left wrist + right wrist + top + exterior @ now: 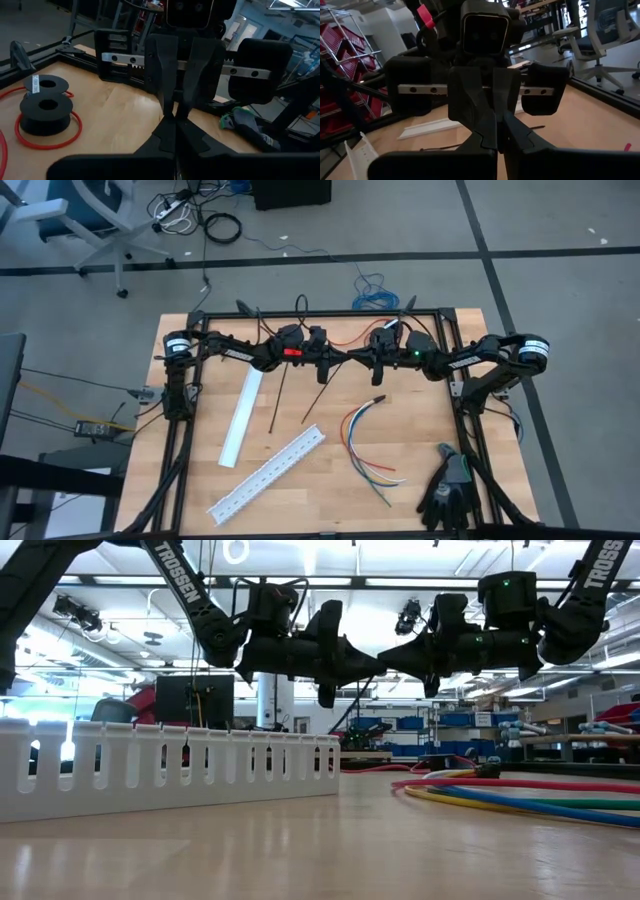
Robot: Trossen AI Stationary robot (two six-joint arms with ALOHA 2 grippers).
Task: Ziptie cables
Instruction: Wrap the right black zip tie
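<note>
The cables (365,442), a bunch of curved red, orange, blue, green and white wires with one black-sleeved end (377,398), lie on the table right of centre. They show low on the right in the low view (520,798). Both grippers hang above the far middle of the table, away from the cables. My left gripper (340,360) and my right gripper (360,358) point at each other, level, both shut. Their tips meet (380,660). A thin black zip tie hangs from the fingertips. Another thin black strip lies on the table below them. My left gripper (175,120) stands tip to tip with my right gripper, coming level from the table's left. Whether the tips touch, I cannot tell. My right gripper (499,144) comes level from the table's right, its shut tips against the left one's. The thin black zip tie shows held at the tips.
A slotted white cable duct (268,473) lies slantwise near the front, and a flat white strip (240,418) lies left of centre. Dark gloves (450,485) sit at the right front corner. Black spools with red wire (47,107) rest near the far frame.
</note>
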